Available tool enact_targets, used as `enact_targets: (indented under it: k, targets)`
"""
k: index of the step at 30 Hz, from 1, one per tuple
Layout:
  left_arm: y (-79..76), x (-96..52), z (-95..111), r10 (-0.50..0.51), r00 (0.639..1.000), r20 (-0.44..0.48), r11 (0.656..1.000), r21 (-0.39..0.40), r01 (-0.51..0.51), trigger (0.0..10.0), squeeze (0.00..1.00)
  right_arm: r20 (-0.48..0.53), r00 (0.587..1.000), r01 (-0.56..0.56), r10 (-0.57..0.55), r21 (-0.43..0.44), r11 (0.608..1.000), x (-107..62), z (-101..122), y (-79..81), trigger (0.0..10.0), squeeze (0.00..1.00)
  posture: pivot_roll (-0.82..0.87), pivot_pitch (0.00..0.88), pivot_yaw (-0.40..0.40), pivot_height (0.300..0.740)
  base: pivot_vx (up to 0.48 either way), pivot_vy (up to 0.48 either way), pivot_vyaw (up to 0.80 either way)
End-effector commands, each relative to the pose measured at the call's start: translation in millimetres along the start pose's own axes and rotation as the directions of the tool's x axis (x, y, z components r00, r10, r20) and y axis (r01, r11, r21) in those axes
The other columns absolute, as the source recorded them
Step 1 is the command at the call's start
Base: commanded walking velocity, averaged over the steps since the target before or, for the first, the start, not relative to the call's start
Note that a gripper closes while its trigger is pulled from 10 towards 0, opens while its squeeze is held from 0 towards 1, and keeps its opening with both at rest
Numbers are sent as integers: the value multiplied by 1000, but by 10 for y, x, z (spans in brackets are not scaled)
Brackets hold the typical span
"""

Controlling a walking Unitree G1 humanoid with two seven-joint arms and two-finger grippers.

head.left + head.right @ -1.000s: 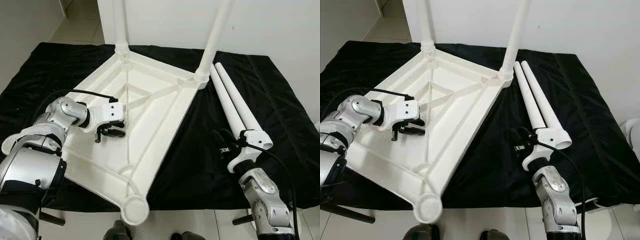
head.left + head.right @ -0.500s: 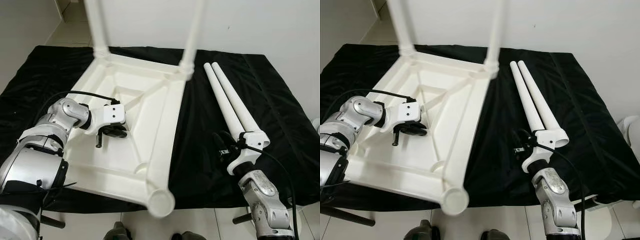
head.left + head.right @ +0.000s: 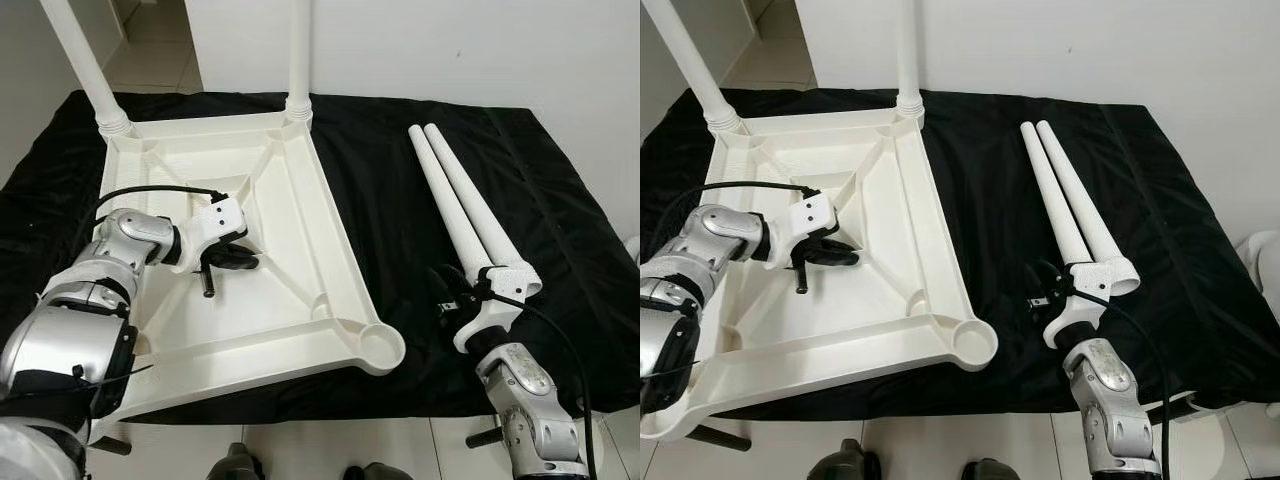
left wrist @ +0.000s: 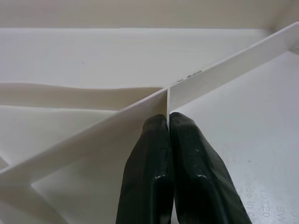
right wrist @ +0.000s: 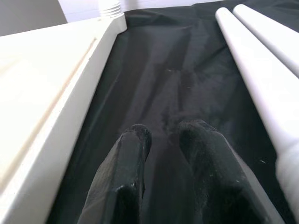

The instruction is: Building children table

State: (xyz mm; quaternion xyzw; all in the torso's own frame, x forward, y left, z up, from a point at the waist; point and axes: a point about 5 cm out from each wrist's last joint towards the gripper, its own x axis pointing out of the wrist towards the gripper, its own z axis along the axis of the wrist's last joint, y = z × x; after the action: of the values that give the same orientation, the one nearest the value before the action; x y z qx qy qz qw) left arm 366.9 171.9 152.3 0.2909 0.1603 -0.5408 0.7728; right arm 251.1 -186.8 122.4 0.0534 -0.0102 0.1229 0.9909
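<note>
tabletop (image 3: 300, 290) left on cloth (image 3: 400, 210), loose legs (image 3: 455, 195) right

A black cloth (image 3: 560, 170) with soft wrinkles covers a wide desk. Behind it stands a plain white wall (image 3: 450, 50). At the far left corner, pale floor tiles (image 3: 150, 60) lead away beside a grey-white wall (image 3: 30, 90). Light tiled floor (image 3: 940, 450) also shows along the near edge. The lighting is even and bright.

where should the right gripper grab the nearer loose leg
Judging from its pose, grip the left loose leg around its round shaft, near mid-length, coming from above with fingers either side. It lies flat on the black cloth, touching its twin on the right, so that finger may need to wedge between them. The right gripper sits open beside its near end.
</note>
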Motion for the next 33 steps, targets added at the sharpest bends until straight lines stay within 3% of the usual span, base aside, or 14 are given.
enact_targets:
  k: [1, 3, 5, 6, 16, 18, 19, 21, 22, 27, 28, 33]
  targets:
    - [83, 52, -78, 316, 949, 0, 948, -45, -316, 1020, 0, -13, 1000, 2, -2, -4, 1000, -1, -11, -2, 10000, 0, 42, 67, -15, 740, 0, 0, 0]
    - [43, 139, -37, 300, 954, 27, 953, -51, -298, 8980, 0, -12, 1000, -3, 3, -6, 1000, 10, -4, 0, 10000, 0, 41, 72, -20, 740, 0, 0, 0]
    - [21, 180, -14, 286, 957, 43, 957, -57, -284, 8980, 0, -11, 1000, -5, 4, -8, 1000, 15, 3, -2, 10000, 0, 38, 76, -19, 740, 0, 0, 0]
    - [5, 211, 19, 268, 960, 76, 962, -80, -262, 10000, 1000, -9, 1000, -5, 5, -10, 1000, 22, 12, -3, 10000, 0, 35, 75, -18, 740, 0, 0, 0]
    - [37, 172, 105, 258, 960, 105, 966, -8, -258, 10000, 1000, 17, 1000, 3, -3, -3, 1000, 28, 70, -26, 10000, 0, 30, 73, -12, 740, 0, 0, 0]
    - [113, 71, 195, 283, 948, 146, 956, 31, -290, 10000, 1000, 25, 1000, 1, -1, -17, 1000, 16, 105, -47, 10000, 0, 29, 66, -6, 740, 0, 0, 0]
    - [133, 32, 232, 285, 944, 167, 954, 49, -297, 10000, 800, 25, 1000, 0, 0, -24, 1000, 12, 115, -58, 10000, 0, 30, 64, -2, 740, 0, 0, 0]
    - [146, 4, 260, 281, 942, 186, 954, 52, -295, 10000, 800, 25, 1000, 1, 0, -29, 1000, 9, 121, -69, 10000, 0, 31, 63, 0, 740, 0, 0, 0]
    - [160, -24, 296, 276, 939, 203, 954, 59, -293, 10000, 0, 23, 1000, -2, 3, -34, 999, 7, 129, -79, 10000, 0, 34, 63, 2, 740, 0, 0, 0]
    - [202, -90, 417, 271, 932, 242, 950, 89, -299, 10000, 0, 20, 1000, -15, 17, -56, 998, 17, 157, -95, 10000, 0, 40, 61, 12, 740, 0, 0, 0]
    - [230, -138, 530, 263, 924, 276, 948, 105, -301, 10000, 0, 24, 999, -29, 31, -81, 996, 48, 202, -98, 10000, 0, 44, 60, 25, 740, 0, 0, 0]
    - [294, -183, 660, 300, 901, 315, 938, 76, -339, 10000, 0, 47, 999, 4, 1, -98, 995, 116, 297, -139, 10000, 0, 44, 56, 56, 740, 0, 0, 0]
